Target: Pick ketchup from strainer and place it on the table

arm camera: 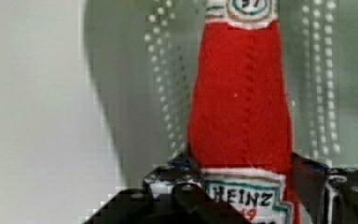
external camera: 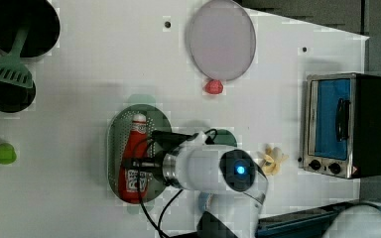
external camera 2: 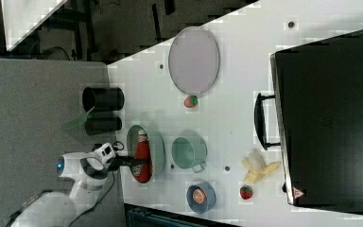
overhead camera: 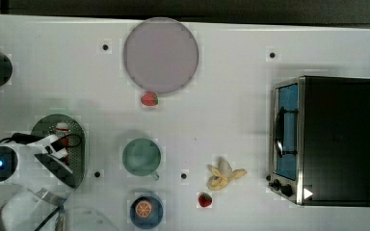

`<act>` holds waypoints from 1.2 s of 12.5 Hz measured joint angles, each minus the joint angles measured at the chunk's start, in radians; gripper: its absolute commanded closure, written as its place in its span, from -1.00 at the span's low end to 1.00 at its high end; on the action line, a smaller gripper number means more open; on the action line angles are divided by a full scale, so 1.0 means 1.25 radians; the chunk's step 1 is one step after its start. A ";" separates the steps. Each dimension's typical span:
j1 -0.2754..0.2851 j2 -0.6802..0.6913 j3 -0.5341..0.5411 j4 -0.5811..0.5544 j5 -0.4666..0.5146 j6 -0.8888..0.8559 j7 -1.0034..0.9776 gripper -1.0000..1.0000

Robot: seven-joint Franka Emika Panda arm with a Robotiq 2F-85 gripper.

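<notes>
The red squeeze ketchup bottle [external camera: 135,153] with its white cap and white-and-red label lies flat in the pale mint-green oval perforated strainer [external camera: 115,130], lengthwise along the basket, cap toward the far end from the arm. The strainer sits on the white tabletop [overhead camera: 231,120] near the top view's left edge, toward the lower corner.

The white arm's gripper [arm camera: 247,186] is down inside the strainer over the labelled end of the bottle. In the wrist view one black finger [arm camera: 177,184] sits against each side of the label, the bottle between them; the jaws are clenched on the ketchup. The bottle is not seen clear of the basket floor.

Beside the strainer, toward the table's middle, stands a round teal-green cup [overhead camera: 141,157]. A large lilac round plate [overhead camera: 160,55] lies at the top view's upper edge, with a small red strawberry [overhead camera: 149,99] just at its rim. A second strawberry [overhead camera: 204,199] lies near the lower edge, beside a peeled banana [overhead camera: 224,174]. A blue bowl holding an orange slice [overhead camera: 146,210] sits at the lower edge. A silver-and-black toaster oven [overhead camera: 330,139] occupies the top view's right end
</notes>
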 measured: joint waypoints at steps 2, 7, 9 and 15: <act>-0.059 -0.062 0.087 0.012 0.083 -0.073 -0.002 -0.13; -0.124 -0.140 0.193 0.187 0.155 -0.331 -0.100 -0.13; -0.153 -0.161 0.195 0.230 0.156 -0.402 -0.143 -0.13; -0.322 -0.171 0.196 0.308 0.156 -0.503 -0.249 -0.13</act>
